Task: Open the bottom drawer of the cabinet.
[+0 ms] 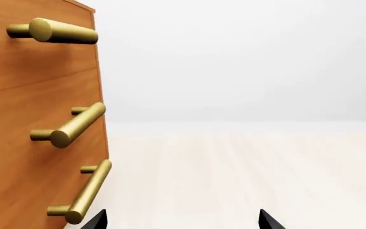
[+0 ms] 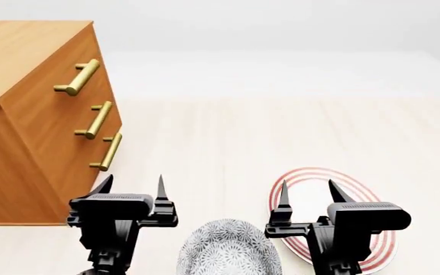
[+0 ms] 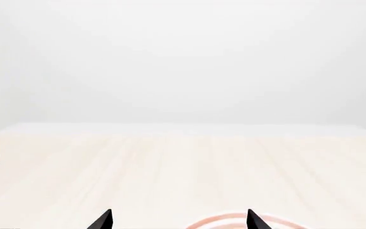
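- Left gripper and right gripper: both spread wide, empty, low over the floor.
- Bottom drawer, shut, ahead-left in the cabinet.
- Its brass handle: rigid, likely slick; best pinched mid-bar.

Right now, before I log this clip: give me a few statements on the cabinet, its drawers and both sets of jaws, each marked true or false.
1. All three drawers of the cabinet are shut. True.
2. The left gripper is shut on the brass handle of the bottom drawer. False: its jaws are open, holding nothing, and apart from the handle.
3. The right gripper is open and empty. True.
4. A red-ringed plate lies on the floor under the right gripper. True.
5. The patterned bowl sits on top of the cabinet. False: it is low in the head view, between the two arms.
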